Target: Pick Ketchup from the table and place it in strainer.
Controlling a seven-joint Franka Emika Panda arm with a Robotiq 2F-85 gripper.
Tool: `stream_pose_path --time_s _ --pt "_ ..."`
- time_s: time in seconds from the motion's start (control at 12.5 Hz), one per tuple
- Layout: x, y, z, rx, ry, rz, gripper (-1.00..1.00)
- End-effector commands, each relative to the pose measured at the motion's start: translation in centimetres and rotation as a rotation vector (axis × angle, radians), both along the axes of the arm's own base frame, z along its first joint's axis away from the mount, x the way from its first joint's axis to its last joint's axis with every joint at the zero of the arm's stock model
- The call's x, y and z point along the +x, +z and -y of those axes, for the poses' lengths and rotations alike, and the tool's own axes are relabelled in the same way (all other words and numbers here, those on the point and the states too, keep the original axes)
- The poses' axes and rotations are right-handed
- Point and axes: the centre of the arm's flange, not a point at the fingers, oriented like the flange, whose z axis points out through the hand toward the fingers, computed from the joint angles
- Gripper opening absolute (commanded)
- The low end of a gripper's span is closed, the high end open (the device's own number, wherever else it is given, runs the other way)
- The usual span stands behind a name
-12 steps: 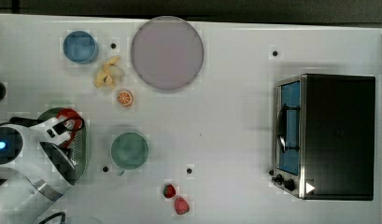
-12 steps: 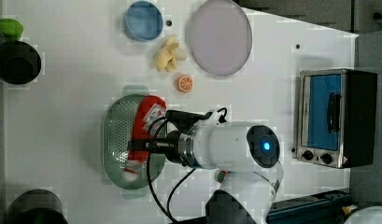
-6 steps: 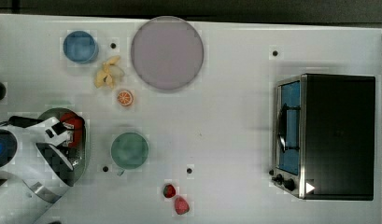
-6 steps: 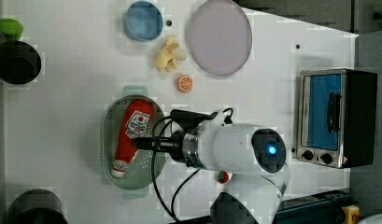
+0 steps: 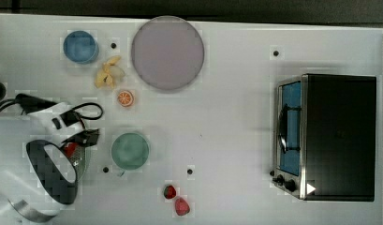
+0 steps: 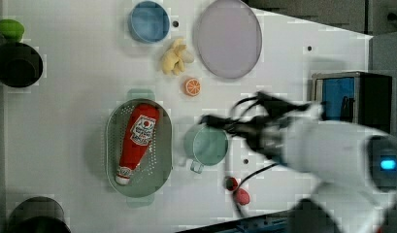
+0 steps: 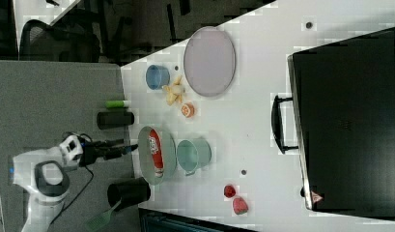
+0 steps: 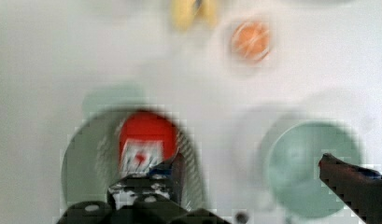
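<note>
The ketchup point(image 6: 138, 140), a red squeeze bottle with a white and dark label, lies lengthwise inside the strainer point(image 6: 112, 150), a pale mint-green oval basket with a dotted bottom. In the left view its cap points toward the lower end. The right view shows the ketchup point(image 7: 155, 152) in the strainer point(image 7: 167, 155) too. My gripper point(image 8: 249, 184) is open and holds nothing. It hangs above the table, with one finger over the strainer point(image 8: 81, 158) beside the ketchup point(image 8: 146, 140) and the other over the teal bowl. In the left view the gripper point(image 6: 213, 122) shows over that bowl.
A teal bowl point(image 6: 206, 145) stands next to the strainer. An orange slice point(image 6: 192, 87), a yellow fruit point(image 6: 175, 56), a blue cup point(image 6: 148, 22) and a lilac plate point(image 6: 228, 38) lie beyond. Two strawberries point(image 6: 237, 191) sit near the front edge. A toaster oven point(image 5: 329, 136) stands on the top view's right.
The gripper opened and let go of the ketchup, which now lies flat in the strainer. The arm has since drawn up and away from the strainer.
</note>
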Motion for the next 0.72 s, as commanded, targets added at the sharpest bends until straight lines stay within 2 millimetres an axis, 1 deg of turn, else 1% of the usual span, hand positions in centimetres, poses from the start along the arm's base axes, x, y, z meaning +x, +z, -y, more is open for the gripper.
stream_pose_path --time_s 0.08,0.24,0.4,0.48,0.56,0.72 --pt "3.6 5.6 10.6 -0.054 -0.265 0.054 1.00" --pt "4.1 9.1 16.5 -0.075 -0.377 0.070 1.00" --pt "4.0 11.4 21.2 -0.002 -0.513 0.032 1.00" --pt "3.7 12.1 23.1 0.047 -0.567 -0.002 1.00" --pt "3.6 13.0 24.9 0.064 -0.570 -0.019 1.00" --pt "3.9 15.3 28.0 0.069 -0.497 -0.013 1.00"
